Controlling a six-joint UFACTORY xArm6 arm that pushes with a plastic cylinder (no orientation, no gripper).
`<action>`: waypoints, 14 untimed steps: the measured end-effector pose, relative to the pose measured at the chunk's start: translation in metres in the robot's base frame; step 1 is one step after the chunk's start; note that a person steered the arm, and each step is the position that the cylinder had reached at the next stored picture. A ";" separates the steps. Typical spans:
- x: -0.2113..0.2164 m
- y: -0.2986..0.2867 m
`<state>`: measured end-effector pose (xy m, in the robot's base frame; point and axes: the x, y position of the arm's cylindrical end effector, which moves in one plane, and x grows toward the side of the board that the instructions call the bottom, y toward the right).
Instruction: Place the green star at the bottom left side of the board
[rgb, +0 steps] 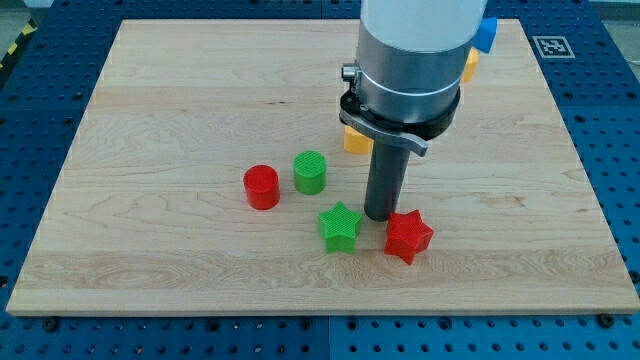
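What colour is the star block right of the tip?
Red: the red star, clearest in the camera view, beside my tip.

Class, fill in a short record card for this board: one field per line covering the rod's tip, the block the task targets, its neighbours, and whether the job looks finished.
tip: my tip sits between the green star and the red star
neighbours: green cylinder, red cylinder
behind arm: yellow block, blue block, shapes partly hidden
board: wooden board
status: green star near bottom centre, not yet bottom left

red cylinder (262, 187) | green cylinder (311, 172) | red star (408, 236) | yellow block (355, 139) | blue block (485, 34)
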<state>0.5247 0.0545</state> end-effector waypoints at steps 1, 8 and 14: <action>0.000 -0.013; 0.035 0.004; 0.055 -0.086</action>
<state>0.5793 -0.0314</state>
